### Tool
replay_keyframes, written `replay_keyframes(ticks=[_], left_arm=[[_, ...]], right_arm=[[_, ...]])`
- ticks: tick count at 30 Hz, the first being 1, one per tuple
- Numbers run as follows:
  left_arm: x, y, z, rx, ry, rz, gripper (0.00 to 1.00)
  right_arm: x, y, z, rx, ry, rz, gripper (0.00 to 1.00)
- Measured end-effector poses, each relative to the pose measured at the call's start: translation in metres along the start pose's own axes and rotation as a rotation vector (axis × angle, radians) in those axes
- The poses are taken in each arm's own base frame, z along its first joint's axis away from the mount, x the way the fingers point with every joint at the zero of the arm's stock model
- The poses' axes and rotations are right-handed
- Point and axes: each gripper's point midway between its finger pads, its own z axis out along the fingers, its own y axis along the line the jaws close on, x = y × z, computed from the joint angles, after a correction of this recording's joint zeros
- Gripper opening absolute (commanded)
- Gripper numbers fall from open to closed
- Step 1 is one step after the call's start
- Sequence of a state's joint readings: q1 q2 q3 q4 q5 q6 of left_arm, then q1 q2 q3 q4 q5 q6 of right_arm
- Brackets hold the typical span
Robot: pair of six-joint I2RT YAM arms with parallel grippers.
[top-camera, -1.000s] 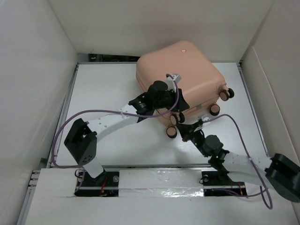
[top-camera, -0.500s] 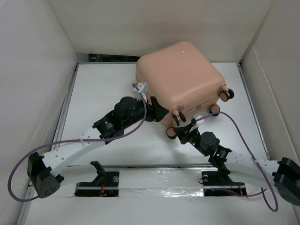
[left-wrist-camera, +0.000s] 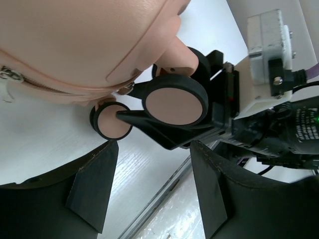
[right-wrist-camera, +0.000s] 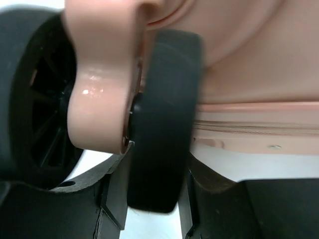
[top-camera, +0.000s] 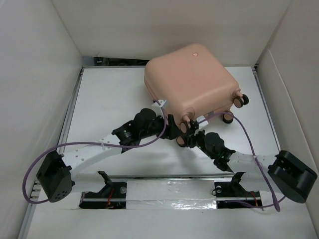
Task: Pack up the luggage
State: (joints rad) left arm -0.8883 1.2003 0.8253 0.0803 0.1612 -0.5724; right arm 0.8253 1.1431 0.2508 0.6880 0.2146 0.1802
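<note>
Peach-pink hard shell: suitcase (top-camera: pixel 192 79) lies flat, lid shut, on white table (top-camera: pixel 109 94), far centre-right, wheels facing near-right. Zip seam (left-wrist-camera: pixel 50 84) closed along the stretch visible at near corner.

Left arm (top-camera: pixel 99 147) reaches fwd from near-left. Left jaws hover well above table at suitcase's near corner. They are part open, fingers (left-wrist-camera: pixel 94 184) well clear of each other, nothing betw. them; bare table shows through the gap.

Right arm (top-camera: pixel 239 159) comes in from near-right. Right jaws are at the corner wheel (left-wrist-camera: pixel 174 102). Wrist view: jaws parted, one black disc of that wheel sits betw. the pads (right-wrist-camera: pixel 209 189). Pressing on disc or merely straddling it: cannot tell.

Second wheel (left-wrist-camera: pixel 112 122) is just beside the first. Both sets of jaws are v. close together at this corner.
</note>
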Motion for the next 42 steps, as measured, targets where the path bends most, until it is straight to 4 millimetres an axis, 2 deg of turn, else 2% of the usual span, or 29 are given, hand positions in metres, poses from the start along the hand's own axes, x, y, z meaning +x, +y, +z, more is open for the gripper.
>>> replay_keyframes(ticks=[5,10,12,14,18,21,23,24,25,32,33,35,36,42], left_arm=[[0.001,-0.004,0.004,0.024,0.007,0.005,0.55],[-0.006,-0.009,0.005,0.047,-0.02,0.009,0.52],[-0.008,-0.01,0.005,0.049,-0.03,0.01,0.51],[-0.009,-0.01,0.006,0.049,-0.035,0.01,0.5],[-0.006,-0.005,0.011,0.034,-0.026,0.009,0.49],[-0.003,-0.002,0.015,0.023,-0.015,0.007,0.49],[-0.002,0.0,0.017,0.018,-0.012,0.006,0.49],[-0.002,0.0,0.017,0.015,-0.013,0.006,0.49],[-0.002,0.001,0.018,0.014,-0.014,0.005,0.49],[-0.007,0.002,0.018,0.004,-0.034,0.006,0.49],[-0.008,0.004,0.018,-0.002,-0.038,0.006,0.49],[-0.009,0.005,0.018,-0.005,-0.042,0.004,0.49],[-0.01,0.006,0.018,-0.007,-0.044,0.003,0.49],[-0.017,0.007,0.018,-0.004,-0.058,-0.003,0.46]], right_arm=[[0.003,0.006,0.012,-0.028,-0.012,-0.023,0.43],[-0.011,0.011,0.018,0.002,-0.081,-0.006,0.32],[-0.018,0.012,0.018,0.018,-0.113,0.01,0.24],[-0.02,0.008,0.019,0.059,-0.134,0.035,0.22],[-0.02,0.001,0.02,0.153,-0.157,0.069,0.1],[-0.021,0.0,0.021,0.194,-0.167,0.095,0.13],[-0.021,0.0,0.023,0.214,-0.172,0.12,0.26],[-0.021,0.0,0.024,0.222,-0.176,0.133,0.38],[-0.022,0.001,0.024,0.227,-0.185,0.151,0.41],[-0.02,0.003,0.028,0.284,-0.226,0.206,0.4],[-0.021,0.003,0.029,0.298,-0.232,0.211,0.35],[-0.021,0.001,0.032,0.328,-0.238,0.209,0.31],[-0.022,0.0,0.033,0.34,-0.238,0.207,0.19],[-0.024,-0.005,0.041,0.36,-0.239,0.18,0.0]])
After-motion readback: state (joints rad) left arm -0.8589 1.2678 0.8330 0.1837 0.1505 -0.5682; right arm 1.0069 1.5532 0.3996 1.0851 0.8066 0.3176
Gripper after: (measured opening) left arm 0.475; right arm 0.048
